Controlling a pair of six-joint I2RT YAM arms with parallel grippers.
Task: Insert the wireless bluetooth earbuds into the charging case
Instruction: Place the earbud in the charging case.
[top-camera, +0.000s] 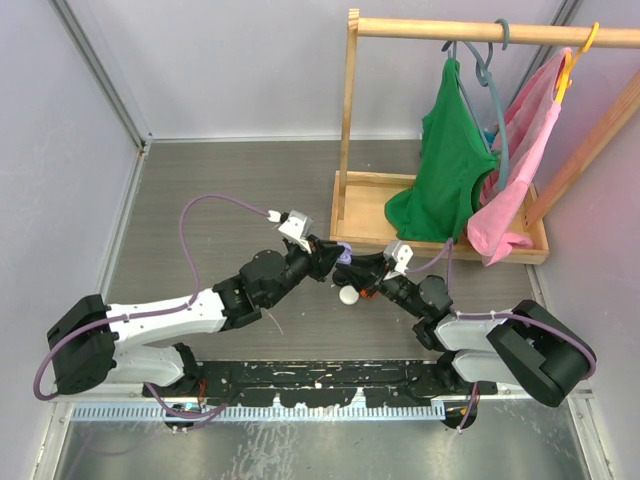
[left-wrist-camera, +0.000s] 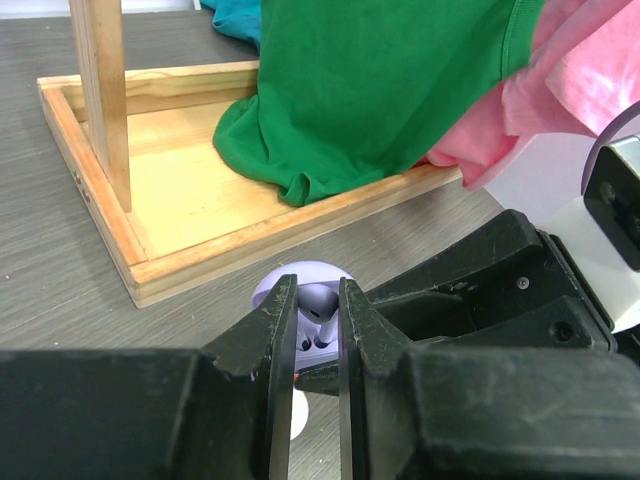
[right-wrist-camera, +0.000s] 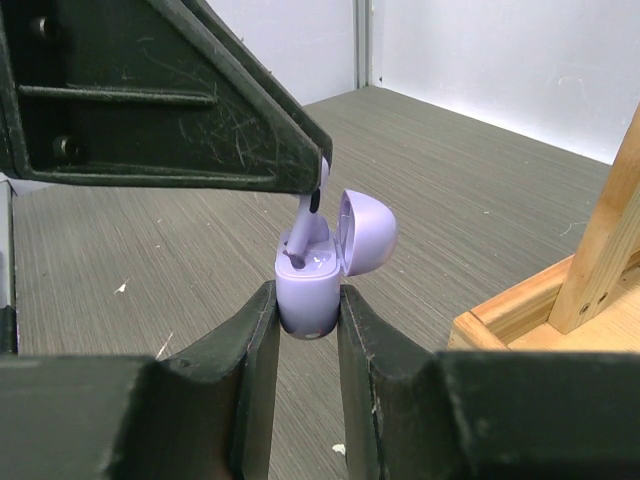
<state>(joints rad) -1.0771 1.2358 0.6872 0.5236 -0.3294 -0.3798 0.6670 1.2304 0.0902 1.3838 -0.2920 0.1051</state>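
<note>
- Right gripper (right-wrist-camera: 305, 296): jaws clamped on the sides of the lilac charging case (right-wrist-camera: 308, 287), held upright above the table (top-camera: 200, 180); lid (right-wrist-camera: 366, 230) open (tipped toward 2 o'clock in the right wrist view).
- Left gripper (left-wrist-camera: 316, 292): pinching the lilac earbud (left-wrist-camera: 320, 318) by its bud end, stem end touching the case's top face.
- White disc (top-camera: 347, 295) at 6 o'clock of the case.
- Wooden rack (top-camera: 350, 120) at 1 o'clock, with a green shirt (top-camera: 450, 170).

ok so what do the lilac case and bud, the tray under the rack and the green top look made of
Lilac case and earbud: likely moulded plastic, smooth satin surfaces with soft highlights.
Tray: pale wood, visible grain and jointed corners, seemingly unpainted.
Green top: soft fabric, matte, draping in folds with a stitched hem.
</note>
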